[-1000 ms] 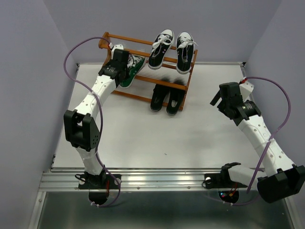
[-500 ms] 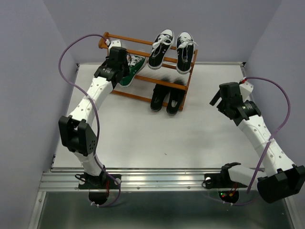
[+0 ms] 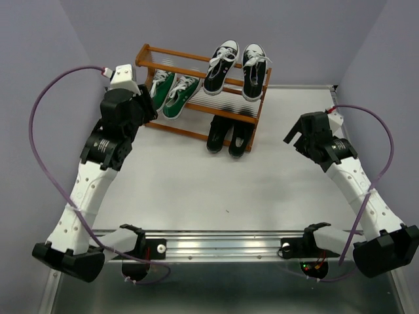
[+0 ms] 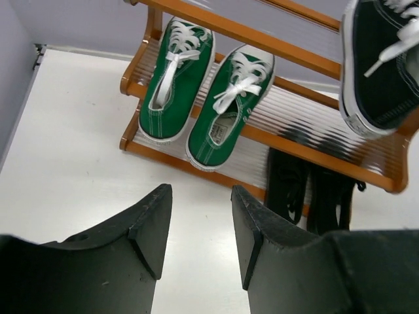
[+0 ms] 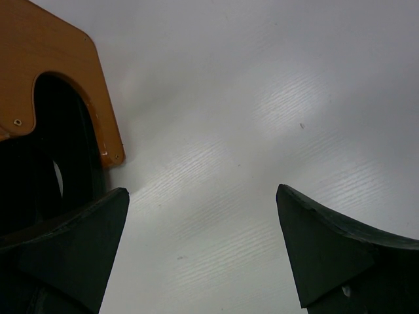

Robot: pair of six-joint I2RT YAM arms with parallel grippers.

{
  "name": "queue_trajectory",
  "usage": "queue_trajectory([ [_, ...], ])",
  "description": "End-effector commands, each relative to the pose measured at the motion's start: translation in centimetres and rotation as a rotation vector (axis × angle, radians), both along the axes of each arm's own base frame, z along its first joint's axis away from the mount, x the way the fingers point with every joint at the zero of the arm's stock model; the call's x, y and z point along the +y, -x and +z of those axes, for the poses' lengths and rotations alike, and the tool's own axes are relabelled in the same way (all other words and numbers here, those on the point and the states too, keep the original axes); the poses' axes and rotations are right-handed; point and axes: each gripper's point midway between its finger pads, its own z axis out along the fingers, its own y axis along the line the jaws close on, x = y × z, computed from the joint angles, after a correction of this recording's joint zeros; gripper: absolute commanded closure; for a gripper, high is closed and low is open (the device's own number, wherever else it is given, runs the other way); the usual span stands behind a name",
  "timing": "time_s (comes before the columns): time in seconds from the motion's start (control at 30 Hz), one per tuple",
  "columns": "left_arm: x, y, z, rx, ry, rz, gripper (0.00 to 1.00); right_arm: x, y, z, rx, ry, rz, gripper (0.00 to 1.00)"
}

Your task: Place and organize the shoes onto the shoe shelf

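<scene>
White table (image 3: 196,190), lilac walls (image 3: 294,26); shoe shelf (image 3: 171,128) at the far edge.
Green sneakers (image 3: 171,95) at left, black sneakers (image 3: 236,65) at right, plain black shoes (image 3: 229,134) beneath; left gripper (image 4: 200,196) partly spread, empty; right gripper (image 5: 201,196) wide, empty.

White desk (image 3: 196,190) with the shoe shelf (image 3: 185,131) standing near the back. Shelf holds green sneakers (image 3: 171,95) on the left, black lace-up sneakers (image 3: 237,62) top right, and plain black shoes (image 3: 230,136) underneath those.
</scene>
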Motion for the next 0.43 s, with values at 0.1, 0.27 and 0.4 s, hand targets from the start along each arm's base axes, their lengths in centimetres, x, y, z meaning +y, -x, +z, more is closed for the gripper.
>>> queue_trajectory([
  [0.1, -1.1, 3.2, 1.1, -0.091, 0.016, -0.136, 0.47, -0.8, -0.5, -0.7, 0.018, 0.040, -0.030, 0.00],
  [0.27, -0.5, 3.7, 1.1, -0.108, 0.016, -0.119, 0.46, -1.2, 0.0, -0.9, 0.018, 0.044, -0.049, 0.00],
  [0.4, -1.0, 3.7, 1.2, -0.121, 0.037, -0.137, 0.46, -1.3, 0.3, -0.4, -0.016, 0.036, -0.052, 0.00],
])
